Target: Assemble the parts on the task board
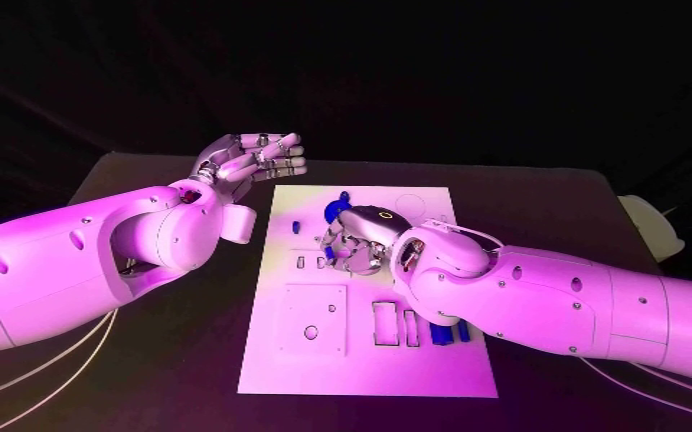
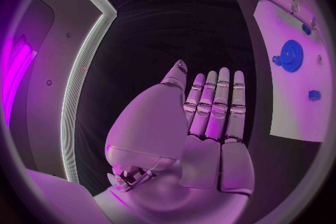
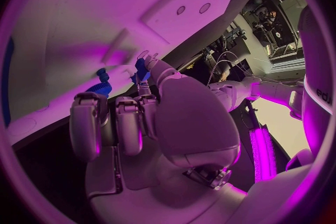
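A small blue part (image 3: 142, 70) is pinched in the right hand (image 1: 356, 242) over the middle of the white board (image 1: 289, 352). The left hand (image 1: 255, 162) is held flat and empty, fingers (image 2: 217, 103) side by side, just off the board's far left corner. Two blue gears (image 2: 291, 55), one big and one small, are seen on the board's far end.

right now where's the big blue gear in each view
Head view: blue gear on the far part of the task board, just beyond the right robot hand.
Left wrist view: gear on the board.
Right wrist view: gear beside the fingers.
Shared landmark: the white board.
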Controlling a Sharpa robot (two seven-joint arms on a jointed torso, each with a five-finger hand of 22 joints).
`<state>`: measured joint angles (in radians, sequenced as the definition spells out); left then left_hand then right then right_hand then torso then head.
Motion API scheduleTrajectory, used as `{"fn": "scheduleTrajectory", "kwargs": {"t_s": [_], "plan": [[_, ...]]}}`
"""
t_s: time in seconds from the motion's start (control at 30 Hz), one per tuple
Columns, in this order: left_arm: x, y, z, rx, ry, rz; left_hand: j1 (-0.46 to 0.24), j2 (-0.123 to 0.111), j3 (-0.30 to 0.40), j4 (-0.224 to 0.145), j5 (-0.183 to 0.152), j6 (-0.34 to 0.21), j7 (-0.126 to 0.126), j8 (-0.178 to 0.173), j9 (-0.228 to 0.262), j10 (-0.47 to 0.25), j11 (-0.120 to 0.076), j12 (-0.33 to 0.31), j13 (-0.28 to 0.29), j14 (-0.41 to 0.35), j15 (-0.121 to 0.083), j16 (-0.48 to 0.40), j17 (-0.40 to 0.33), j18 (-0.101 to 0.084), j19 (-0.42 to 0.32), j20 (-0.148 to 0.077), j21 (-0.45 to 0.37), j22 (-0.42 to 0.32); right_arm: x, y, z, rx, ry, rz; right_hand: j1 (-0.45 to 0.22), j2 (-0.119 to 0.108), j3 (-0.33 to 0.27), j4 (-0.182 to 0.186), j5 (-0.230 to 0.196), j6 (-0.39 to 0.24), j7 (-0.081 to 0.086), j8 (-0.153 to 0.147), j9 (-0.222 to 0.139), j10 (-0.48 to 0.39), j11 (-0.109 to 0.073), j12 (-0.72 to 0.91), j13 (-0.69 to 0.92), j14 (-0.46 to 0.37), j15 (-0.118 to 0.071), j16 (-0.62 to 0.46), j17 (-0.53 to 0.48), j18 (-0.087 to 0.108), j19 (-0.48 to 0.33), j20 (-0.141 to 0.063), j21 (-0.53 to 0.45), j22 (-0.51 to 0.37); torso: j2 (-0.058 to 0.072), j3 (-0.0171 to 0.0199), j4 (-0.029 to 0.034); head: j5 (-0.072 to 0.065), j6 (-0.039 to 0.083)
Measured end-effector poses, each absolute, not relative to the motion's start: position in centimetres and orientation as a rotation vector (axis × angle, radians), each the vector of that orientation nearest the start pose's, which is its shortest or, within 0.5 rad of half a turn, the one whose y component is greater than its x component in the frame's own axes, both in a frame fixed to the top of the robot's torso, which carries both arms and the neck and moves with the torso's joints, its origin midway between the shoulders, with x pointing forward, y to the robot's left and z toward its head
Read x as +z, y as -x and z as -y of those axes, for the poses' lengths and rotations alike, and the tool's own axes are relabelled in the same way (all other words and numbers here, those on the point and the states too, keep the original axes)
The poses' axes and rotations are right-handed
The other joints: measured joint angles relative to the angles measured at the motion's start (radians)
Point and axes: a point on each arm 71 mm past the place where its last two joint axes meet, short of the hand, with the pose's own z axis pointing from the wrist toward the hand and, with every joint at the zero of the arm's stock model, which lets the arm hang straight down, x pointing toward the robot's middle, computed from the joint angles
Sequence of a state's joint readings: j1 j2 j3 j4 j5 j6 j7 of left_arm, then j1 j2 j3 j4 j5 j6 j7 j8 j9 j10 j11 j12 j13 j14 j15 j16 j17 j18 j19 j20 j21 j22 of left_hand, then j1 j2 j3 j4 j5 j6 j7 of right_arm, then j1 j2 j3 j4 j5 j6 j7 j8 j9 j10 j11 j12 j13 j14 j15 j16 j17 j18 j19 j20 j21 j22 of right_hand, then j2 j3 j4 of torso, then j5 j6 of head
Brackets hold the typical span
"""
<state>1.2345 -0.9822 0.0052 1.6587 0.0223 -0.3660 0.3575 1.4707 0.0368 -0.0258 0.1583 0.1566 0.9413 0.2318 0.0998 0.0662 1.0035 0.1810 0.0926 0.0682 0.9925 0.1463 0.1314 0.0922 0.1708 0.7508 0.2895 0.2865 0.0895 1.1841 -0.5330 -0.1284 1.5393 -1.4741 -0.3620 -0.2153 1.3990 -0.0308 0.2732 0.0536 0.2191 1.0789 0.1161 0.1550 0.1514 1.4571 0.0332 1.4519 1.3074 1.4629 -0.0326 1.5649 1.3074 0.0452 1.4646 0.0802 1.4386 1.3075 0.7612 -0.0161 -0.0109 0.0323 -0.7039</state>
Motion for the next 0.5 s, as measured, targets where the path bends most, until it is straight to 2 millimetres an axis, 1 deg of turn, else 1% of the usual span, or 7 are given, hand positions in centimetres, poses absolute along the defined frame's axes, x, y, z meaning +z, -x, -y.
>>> {"fn": "scheduleTrajectory", "kwargs": {"t_s": [0.37, 0.5], "plan": [[-13.82, -47.5, -24.13, -1.52, 1.143, -1.344, 0.0, 0.0, 0.0, 0.0, 0.0, 0.0, 0.0, 0.0, 0.0, 0.0, 0.0, 0.0, 0.0, 0.0, 0.0, 0.0, 0.0, 0.0, 0.0, 0.0, 0.0, 0.0, -21.6, -44.19, 4.37, 0.836, 0.294, -1.713, -0.002, -0.002, 0.0, 0.0, -0.001, -0.003, -0.003, 0.0, 0.0, 0.0, 0.0, 0.0, 0.0, 0.0, 0.0, 0.0, 0.0, 0.0, 0.0, 0.0, 0.0, 0.0, 0.0, 0.0004, -0.0002, -0.001, -0.006], [-13.82, -47.5, -24.13, -1.52, 1.144, -1.345, 0.0, 0.0, 0.0, 0.0, 0.0, 0.0, 0.0, 0.0, 0.0, 0.0, 0.0, 0.0, 0.0, 0.0, 0.0, 0.0, 0.0, 0.0, 0.0, 0.0, 0.0, 0.0, -21.69, -44.1, 4.17, 0.834, 0.3, -1.717, -0.007, -0.007, -0.001, -0.001, -0.001, -0.001, -0.001, 0.0, 0.0, 0.0, 0.0, 0.0, 0.0, 0.0, 0.0, 0.0, 0.0, 0.0, 0.0, 0.0, 0.0, 0.0, 0.0, 0.0003, -0.0002, 0.0, -0.007]]}}
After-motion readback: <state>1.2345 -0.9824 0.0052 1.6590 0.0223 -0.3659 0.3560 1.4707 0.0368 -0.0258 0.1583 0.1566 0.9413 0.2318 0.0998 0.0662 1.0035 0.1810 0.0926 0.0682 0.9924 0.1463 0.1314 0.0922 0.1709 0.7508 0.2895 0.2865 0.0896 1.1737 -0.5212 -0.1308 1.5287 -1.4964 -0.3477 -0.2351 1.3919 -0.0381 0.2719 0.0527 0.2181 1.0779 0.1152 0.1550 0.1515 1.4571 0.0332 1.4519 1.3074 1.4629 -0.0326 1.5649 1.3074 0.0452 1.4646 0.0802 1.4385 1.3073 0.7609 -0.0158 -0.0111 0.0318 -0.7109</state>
